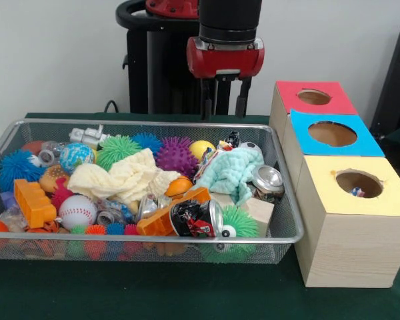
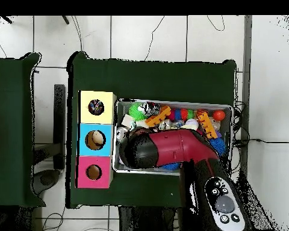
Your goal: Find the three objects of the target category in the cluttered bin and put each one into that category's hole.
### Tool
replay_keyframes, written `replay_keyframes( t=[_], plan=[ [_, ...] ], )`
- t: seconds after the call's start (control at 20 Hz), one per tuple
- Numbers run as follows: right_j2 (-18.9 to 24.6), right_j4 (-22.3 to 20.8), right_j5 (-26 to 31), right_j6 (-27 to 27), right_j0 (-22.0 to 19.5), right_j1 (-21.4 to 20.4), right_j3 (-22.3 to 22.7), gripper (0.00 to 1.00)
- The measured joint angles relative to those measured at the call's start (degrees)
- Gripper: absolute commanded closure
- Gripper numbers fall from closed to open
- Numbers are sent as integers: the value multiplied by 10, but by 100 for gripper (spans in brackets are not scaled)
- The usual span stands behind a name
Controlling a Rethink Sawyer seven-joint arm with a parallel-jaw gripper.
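The claw (image 1: 223, 107) hangs above the far rim of the cluttered bin (image 1: 140, 125), its two dark fingers (image 1: 205, 105) pointing straight down with a clear gap between them and nothing held; it touches nothing in the basket. The bin sits on the green surface (image 1: 153, 293), taking up most of the middle and reaching toward the front view's left edge, and it is heaped with toys: a plain cream cloth (image 1: 127, 177), a mint-green cloth (image 1: 230, 172), a purple spiky ball (image 1: 176, 157), a baseball (image 1: 77, 211), an orange block (image 1: 33, 202) and a crushed can (image 1: 199, 218) near the front rim. A scrap of multicoloured print (image 1: 223, 145) peeps out just behind the mint-green cloth, too small to identify with certainty. Just beside the bin, toward the surface's right edge in the front view, stand three wooden boxes in a row; the nearest has the yellow top, and inside its hole (image 1: 359, 183) a speckled piece (image 1: 356, 192) shows. The blue-topped box (image 1: 333, 137) and the red-topped box (image 1: 313, 99) stand behind it. From overhead, the red arm (image 2: 171, 149) covers much of the bin's near side.
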Motion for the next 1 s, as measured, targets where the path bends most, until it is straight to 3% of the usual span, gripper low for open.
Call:
replay_keyframes(
  t=[0.65,1.0],
  plan=[
    [0,-4,-41,0,-4,11,-20,0],
    [-14,-4,-119,0,-7,39,-20,0]
  ],
)
